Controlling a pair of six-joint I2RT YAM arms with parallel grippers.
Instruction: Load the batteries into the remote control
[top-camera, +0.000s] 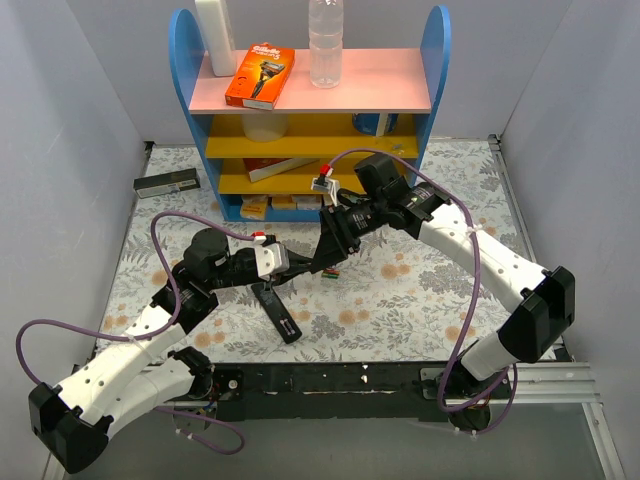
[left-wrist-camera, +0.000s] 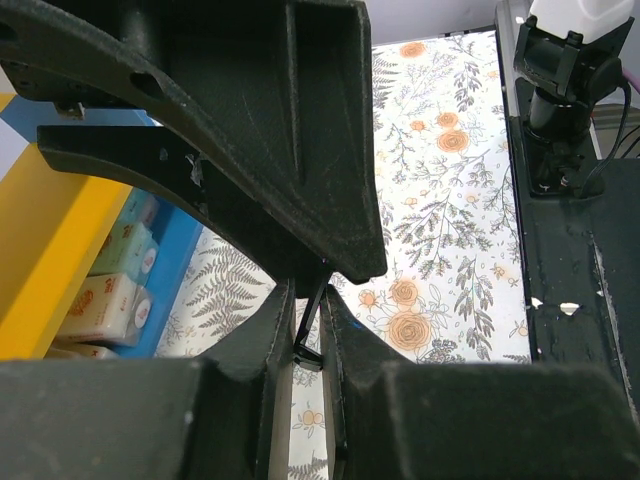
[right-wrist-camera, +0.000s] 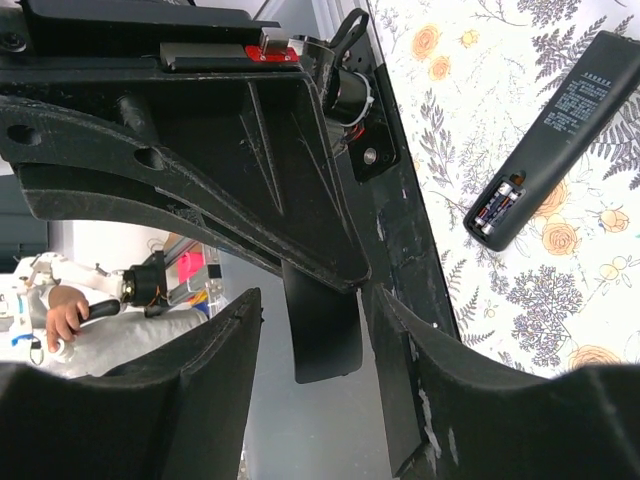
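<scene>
The black remote control (top-camera: 278, 312) lies on the flowered cloth, back up, between the arms. In the right wrist view (right-wrist-camera: 560, 130) its end compartment is open with batteries (right-wrist-camera: 498, 208) inside. A few tiny loose batteries (top-camera: 331, 272) lie right of the grippers. My left gripper (top-camera: 303, 265) is shut on a thin black cover plate (left-wrist-camera: 309, 322), seen edge-on and held above the cloth. My right gripper (top-camera: 327, 255) meets it from the right; its open fingers (right-wrist-camera: 420, 390) straddle the same plate (right-wrist-camera: 322, 335) without touching it.
A blue shelf unit (top-camera: 310, 100) stands at the back with an orange box (top-camera: 259, 76) and a clear bottle (top-camera: 326, 40) on top. A dark flat box with a pale label (top-camera: 166, 183) lies at back left. Grey walls close both sides.
</scene>
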